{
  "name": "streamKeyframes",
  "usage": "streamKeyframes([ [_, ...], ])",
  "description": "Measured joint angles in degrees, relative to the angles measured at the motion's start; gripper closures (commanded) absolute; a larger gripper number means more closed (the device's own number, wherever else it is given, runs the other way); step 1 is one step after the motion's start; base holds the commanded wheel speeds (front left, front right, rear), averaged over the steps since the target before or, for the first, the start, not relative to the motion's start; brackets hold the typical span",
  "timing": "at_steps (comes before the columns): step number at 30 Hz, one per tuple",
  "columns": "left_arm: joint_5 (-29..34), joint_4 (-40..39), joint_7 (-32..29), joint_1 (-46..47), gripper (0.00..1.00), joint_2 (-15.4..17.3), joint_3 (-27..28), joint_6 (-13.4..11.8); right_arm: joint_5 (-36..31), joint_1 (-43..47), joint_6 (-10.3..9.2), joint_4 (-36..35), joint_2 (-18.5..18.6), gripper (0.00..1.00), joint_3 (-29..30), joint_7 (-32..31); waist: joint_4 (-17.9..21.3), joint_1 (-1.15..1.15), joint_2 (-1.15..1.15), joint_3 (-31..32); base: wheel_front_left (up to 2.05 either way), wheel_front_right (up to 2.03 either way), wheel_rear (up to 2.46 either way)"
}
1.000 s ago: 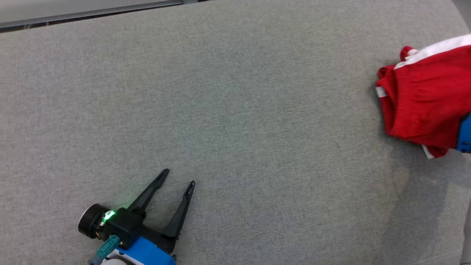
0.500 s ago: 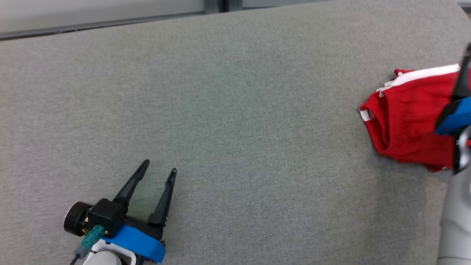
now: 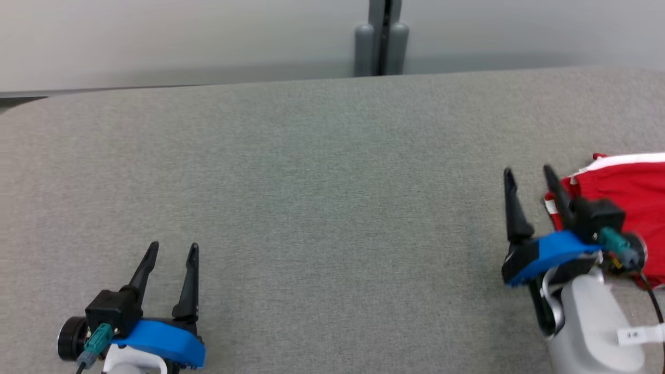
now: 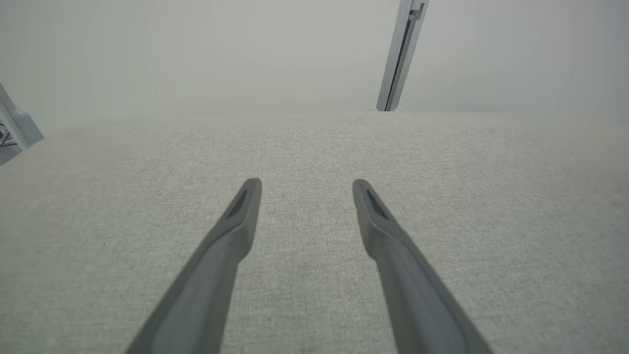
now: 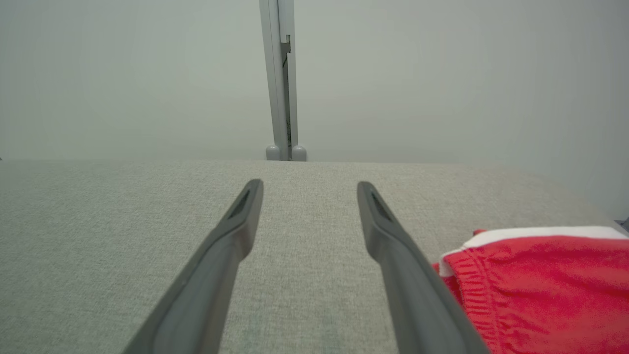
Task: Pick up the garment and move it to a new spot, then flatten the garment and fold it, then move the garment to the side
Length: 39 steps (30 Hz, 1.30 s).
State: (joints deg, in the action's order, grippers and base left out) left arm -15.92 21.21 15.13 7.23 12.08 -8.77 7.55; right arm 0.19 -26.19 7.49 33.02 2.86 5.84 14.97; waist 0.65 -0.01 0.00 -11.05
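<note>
The garment [image 3: 635, 183] is seen bunched at the tabletop's [image 3: 332, 182] right edge, just beside the spread, empty right gripper [image 3: 526, 170]. The left gripper [image 3: 174, 244] is likewise held apart. Being judged soft and limp, it is best pinched at its white-trimmed hem.

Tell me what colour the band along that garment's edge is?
A white band on the red fabric garment; clearest in the right wrist view.

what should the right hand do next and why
Probably draw the right hand back a little, clear of the red garment: the hand is open and empty, and the garment already seems folded at the right side of the grey surface.
</note>
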Motion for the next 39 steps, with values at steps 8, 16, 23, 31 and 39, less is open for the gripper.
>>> streamKeyframes([
  [8,1.96,2.65,-0.08,-2.11,0.0,-3.19,4.93,0.0,6.16,7.59,0.01,0.77,-0.12,0.0,-3.78,0.0,-2.38,0.0,0.0,3.52,0.0,0.0,0.0],
  [16,3.07,4.81,-0.08,-4.89,0.0,-5.66,7.66,0.0,8.04,11.51,0.0,0.02,0.0,0.0,-4.69,0.0,-2.31,0.01,0.0,7.6,0.0,0.0,0.0],
  [23,4.37,4.8,-0.08,-7.03,0.0,-7.27,8.9,0.0,8.56,14.21,0.0,-1.56,-0.03,0.0,-5.22,0.0,-1.5,0.01,0.0,10.96,0.0,0.0,0.0],
  [31,4.74,4.54,-0.08,-9.28,0.0,-8.32,10.25,0.0,9.57,16.63,0.0,-2.24,-0.03,0.0,-5.81,0.01,-0.75,0.0,0.0,13.68,0.0,0.0,0.0],
  [39,3.14,3.89,-0.09,-10.46,1.0,-8.82,10.61,0.0,9.99,17.81,0.0,-2.64,-0.07,1.0,-6.2,-0.02,-0.61,0.01,0.0,14.87,0.0,0.0,0.0],
])
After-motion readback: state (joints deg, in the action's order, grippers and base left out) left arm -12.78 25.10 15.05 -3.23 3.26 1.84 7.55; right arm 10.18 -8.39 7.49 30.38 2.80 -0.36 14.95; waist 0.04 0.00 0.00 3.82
